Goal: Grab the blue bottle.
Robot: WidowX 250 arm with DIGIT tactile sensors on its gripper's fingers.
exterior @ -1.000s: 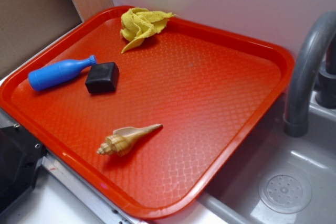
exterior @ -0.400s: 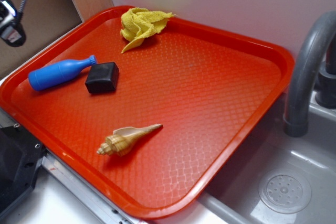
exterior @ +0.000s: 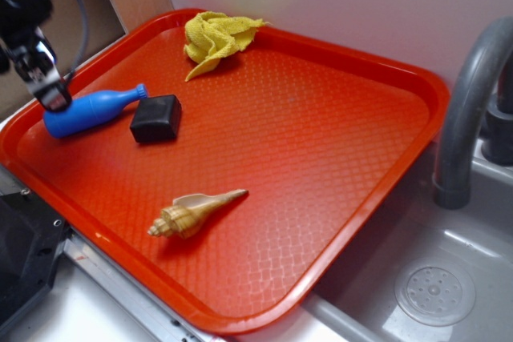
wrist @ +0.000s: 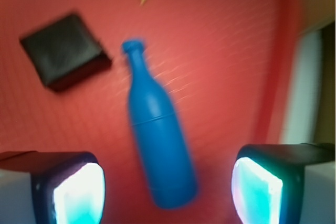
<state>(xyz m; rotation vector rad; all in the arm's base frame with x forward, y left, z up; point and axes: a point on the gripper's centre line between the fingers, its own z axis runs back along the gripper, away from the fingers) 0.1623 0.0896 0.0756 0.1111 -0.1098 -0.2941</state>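
Note:
The blue bottle point(exterior: 90, 110) lies on its side at the left of the red tray point(exterior: 321, 166), neck pointing toward a black block point(exterior: 155, 118). My gripper point(exterior: 50, 95) hangs above the bottle's base end at the tray's left edge. In the wrist view the bottle point(wrist: 157, 129) lies between my open fingers, its base level with the pads point(wrist: 79, 195), and my gripper point(wrist: 168, 192) does not touch it. The jaws stand wide apart with the bottle's base between them.
A seashell point(exterior: 192, 211) lies near the tray's front. A yellow cloth point(exterior: 212, 38) sits at the back rim. A grey faucet point(exterior: 469, 110) and a sink with its drain point(exterior: 434, 290) are to the right. A wooden board and wall stand behind.
My gripper has come in from the upper left and dropped down over the bottle's base end. The bottle, block, shell and cloth have not moved.

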